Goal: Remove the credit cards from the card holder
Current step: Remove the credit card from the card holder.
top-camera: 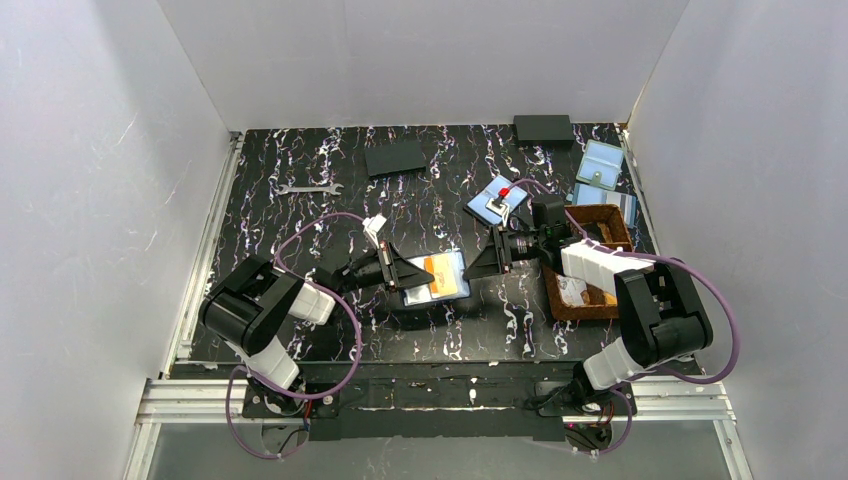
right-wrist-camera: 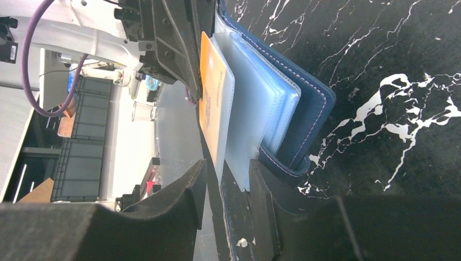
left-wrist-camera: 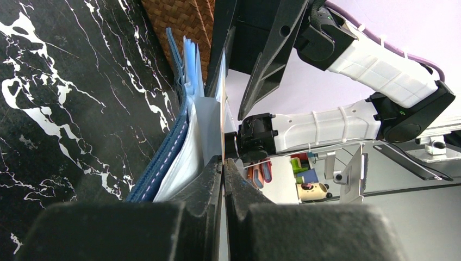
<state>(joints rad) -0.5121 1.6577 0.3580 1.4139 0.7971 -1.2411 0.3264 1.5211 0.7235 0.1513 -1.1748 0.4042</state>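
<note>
The navy card holder lies open at the table's middle, its light blue and clear pockets fanned out. The orange-tan credit card sits in the top clear pocket. My left gripper is shut on that card's thin edge, jaws pressed together. My right gripper is open at the holder's opposite edge, with a dark inner leaf and a clear pocket between its fingers. The dark grey-black card is not distinguishable.
A brown woven tray stands just right of the right gripper and shows behind the holder in the left wrist view. Pale blue pouches, two black pads and a wrench lie at the back.
</note>
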